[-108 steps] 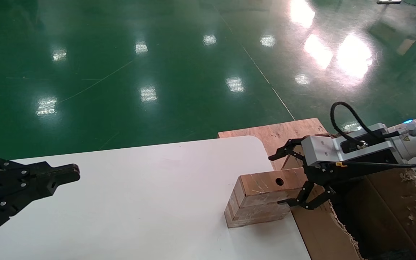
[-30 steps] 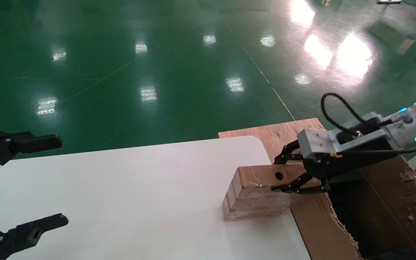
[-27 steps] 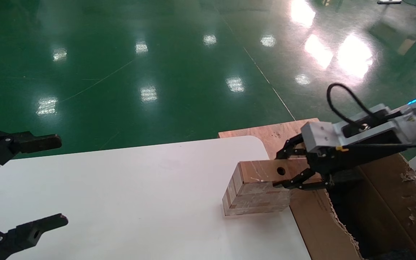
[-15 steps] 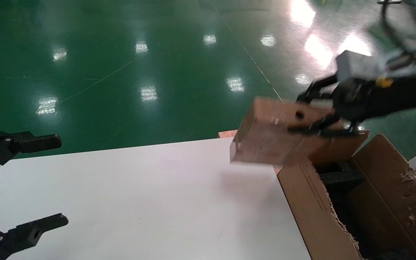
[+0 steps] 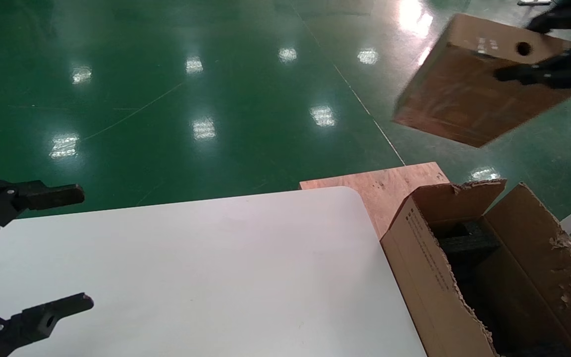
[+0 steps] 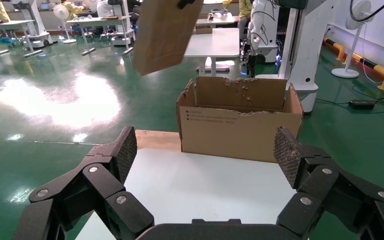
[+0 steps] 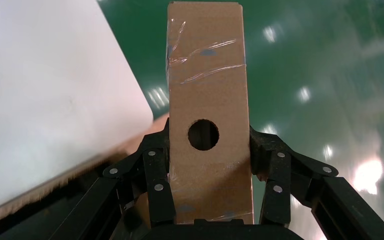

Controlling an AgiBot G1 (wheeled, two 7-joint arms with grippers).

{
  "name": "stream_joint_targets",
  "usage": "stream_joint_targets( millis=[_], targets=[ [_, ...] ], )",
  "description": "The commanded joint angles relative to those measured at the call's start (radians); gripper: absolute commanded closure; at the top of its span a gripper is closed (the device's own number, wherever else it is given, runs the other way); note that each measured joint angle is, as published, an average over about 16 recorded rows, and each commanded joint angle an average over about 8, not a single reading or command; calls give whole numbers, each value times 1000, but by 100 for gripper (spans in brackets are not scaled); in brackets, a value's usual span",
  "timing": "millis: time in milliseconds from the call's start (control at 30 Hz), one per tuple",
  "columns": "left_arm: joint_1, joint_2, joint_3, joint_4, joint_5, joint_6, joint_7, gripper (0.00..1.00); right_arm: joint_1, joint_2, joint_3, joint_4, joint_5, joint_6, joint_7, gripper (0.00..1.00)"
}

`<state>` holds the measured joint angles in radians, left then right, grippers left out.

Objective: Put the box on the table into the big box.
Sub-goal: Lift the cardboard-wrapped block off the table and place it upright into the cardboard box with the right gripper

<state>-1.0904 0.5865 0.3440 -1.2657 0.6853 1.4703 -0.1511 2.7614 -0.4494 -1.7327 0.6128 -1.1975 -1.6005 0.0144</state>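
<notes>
Right gripper point(image 7: 207, 165) is clamping the box point(image 5: 469, 84) between its fingers, carrying it high to clear the big box point(image 5: 429, 277); left gripper point(image 6: 205, 170) is idling, fingers spread.

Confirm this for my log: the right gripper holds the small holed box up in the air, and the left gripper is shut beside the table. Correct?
Not quite. The right gripper does hold the box high in the air, above the big box, but the left gripper is open, its fingers spread wide by the table. The left wrist view shows this.
</notes>
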Motion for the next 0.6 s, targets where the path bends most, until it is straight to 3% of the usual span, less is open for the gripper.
stream_joint_targets(
  millis=[33, 300, 600],
  targets=[
    [0, 0, 0, 0, 0, 0, 0, 0, 53, 21, -35, -10, -18, -2, 9, 100],
    [0, 0, 0, 0, 0, 0, 0, 0, 122, 207, -78, 9, -71, 0, 103, 100],
    [0, 0, 0, 0, 0, 0, 0, 0, 79, 476, 82, 177, -161, 1, 257, 100]
  ],
)
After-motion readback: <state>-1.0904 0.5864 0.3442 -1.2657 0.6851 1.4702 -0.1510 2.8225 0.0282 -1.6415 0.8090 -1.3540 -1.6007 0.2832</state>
